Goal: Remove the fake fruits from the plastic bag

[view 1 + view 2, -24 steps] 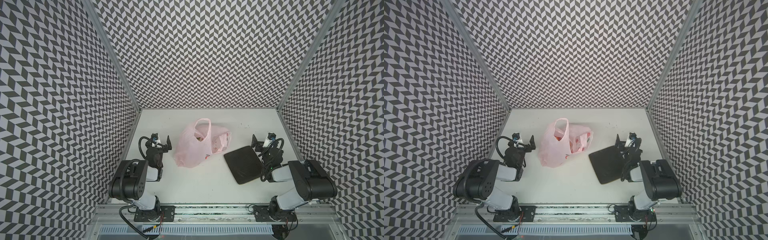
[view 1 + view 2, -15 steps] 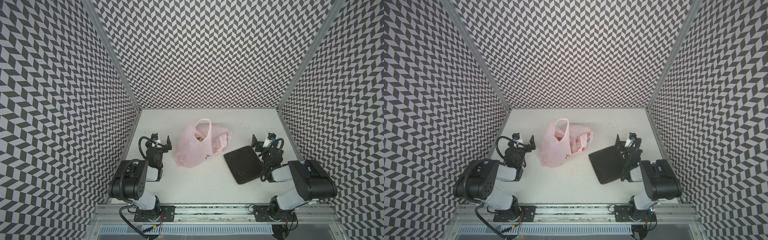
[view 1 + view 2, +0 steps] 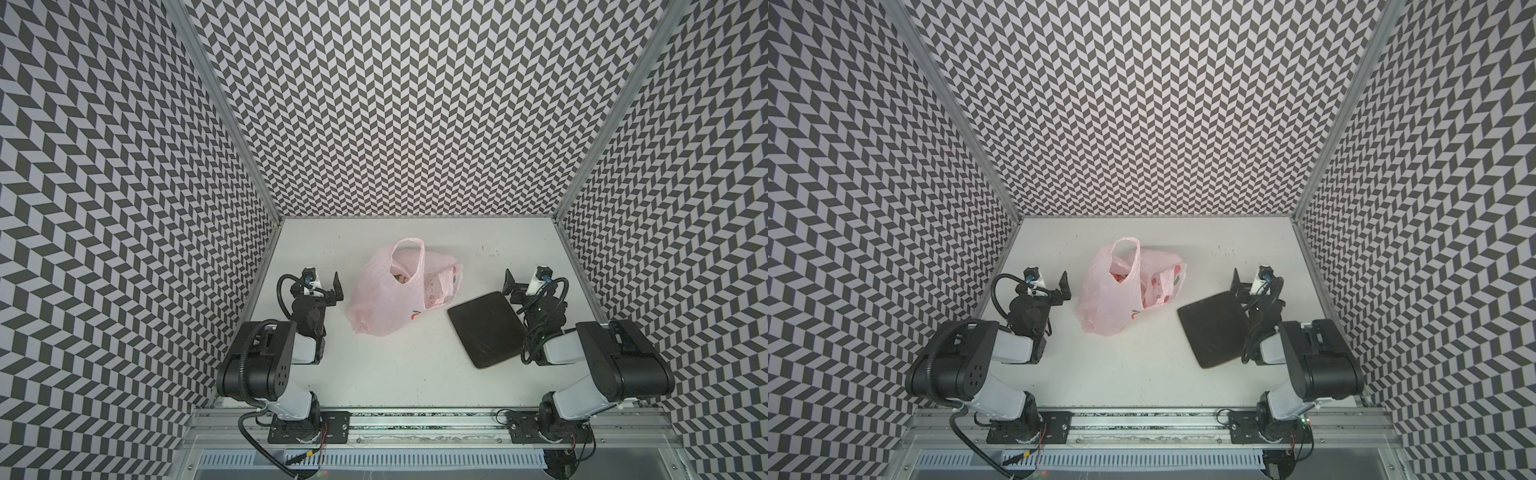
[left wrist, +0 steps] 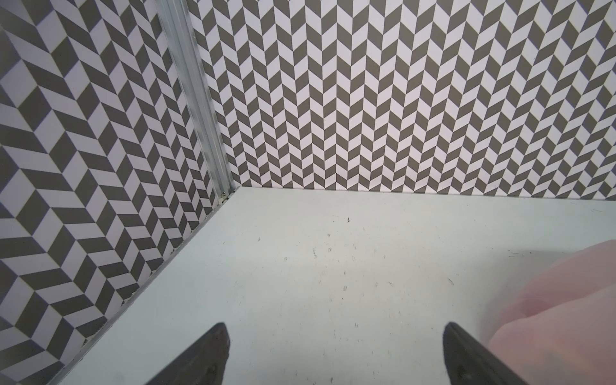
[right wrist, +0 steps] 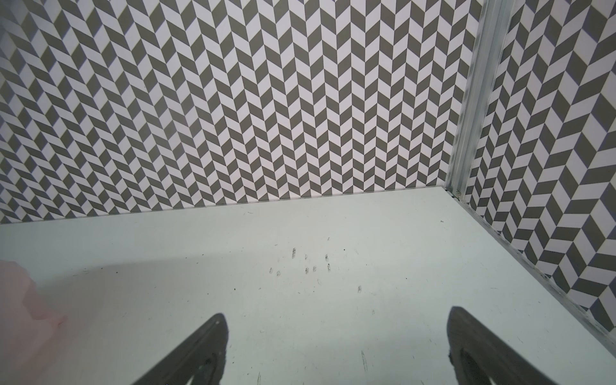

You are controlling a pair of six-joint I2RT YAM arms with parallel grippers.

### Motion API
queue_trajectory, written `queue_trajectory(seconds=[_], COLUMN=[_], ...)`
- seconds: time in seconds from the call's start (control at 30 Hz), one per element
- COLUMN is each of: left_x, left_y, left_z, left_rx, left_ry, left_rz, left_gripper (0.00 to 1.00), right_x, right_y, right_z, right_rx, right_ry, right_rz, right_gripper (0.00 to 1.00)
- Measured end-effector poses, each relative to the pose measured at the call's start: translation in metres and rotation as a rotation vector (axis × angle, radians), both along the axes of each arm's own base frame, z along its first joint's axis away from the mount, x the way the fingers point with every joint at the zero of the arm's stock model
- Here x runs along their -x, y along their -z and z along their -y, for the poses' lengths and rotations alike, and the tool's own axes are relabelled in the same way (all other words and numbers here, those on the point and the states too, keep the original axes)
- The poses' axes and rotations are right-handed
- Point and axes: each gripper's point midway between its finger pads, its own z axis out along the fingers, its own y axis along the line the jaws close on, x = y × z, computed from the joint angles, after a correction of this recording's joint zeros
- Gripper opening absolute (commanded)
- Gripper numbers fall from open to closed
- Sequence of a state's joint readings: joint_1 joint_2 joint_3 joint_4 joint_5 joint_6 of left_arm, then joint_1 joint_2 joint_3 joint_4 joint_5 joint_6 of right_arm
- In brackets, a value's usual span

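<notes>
The fake fruits [image 3: 1120, 277] are all inside the plastic bag [image 3: 386, 303], so none is out yet. You can only see a bit of red and orange through the bag's open top and its thin pink skin. The bag sits slumped in the middle of the table [image 3: 395, 374], a little toward the back. One loop handle stands up and the mouth faces up, which I think makes it easy to reach in from above. The left gripper [image 4: 335, 333] is just beside the bag on its left side and is not touching it. Its two fingers are spread wide with nothing between them. The right gripper [image 5: 338, 318] is farther off on the other side, also spread wide and holding nothing. Both sit low and point at the back wall, like they are ready to start. A dark flat board [image 3: 486, 328] lies between the bag and the right arm, right next to the bag; I cannot tell if they touch. It may be the spot for the fruits, but I am not sure. The bag is floppy, so one claw will likely need to hold it while the other picks.
</notes>
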State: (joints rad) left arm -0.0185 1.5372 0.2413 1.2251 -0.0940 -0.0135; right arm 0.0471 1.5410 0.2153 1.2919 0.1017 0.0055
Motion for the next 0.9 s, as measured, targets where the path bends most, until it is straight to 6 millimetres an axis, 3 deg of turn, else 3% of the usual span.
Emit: queue_trajectory(seconds=[0.1,0.33,0.53,0.7,0.8,0.9], left_x=[0.009,0.029,0.033,0.044,0.047,0.047], left_y=[-0.018,-0.081,-0.123,-0.151,-0.163,-0.182], left_z=[-0.004,-0.013,-0.036,-0.043,-0.033,-0.019], left_rx=[0.01,0.041,0.192,0.312,0.376,0.447], left_ry=[-0.017,-0.065,-0.18,-0.193,-0.14,-0.063], left_rz=[0.046,0.187,0.184,0.162,0.133,0.097], left_gripper=[1.0,1.0,1.0,1.0,1.0,1.0], right_x=[0.011,0.027,0.024,0.03,0.029,0.027], right_y=[-0.006,-0.06,-0.091,-0.082,-0.073,-0.076], right_z=[0.003,0.01,0.017,0.016,0.005,-0.01], right_rx=[-0.004,-0.09,-0.253,-0.386,-0.454,-0.504], right_ry=[0.015,0.05,0.09,0.098,0.059,-0.015], right_rz=[0.009,0.122,0.094,-0.005,-0.083,-0.13], right_gripper=[0.99,1.0,1.0,0.99,0.99,0.96])
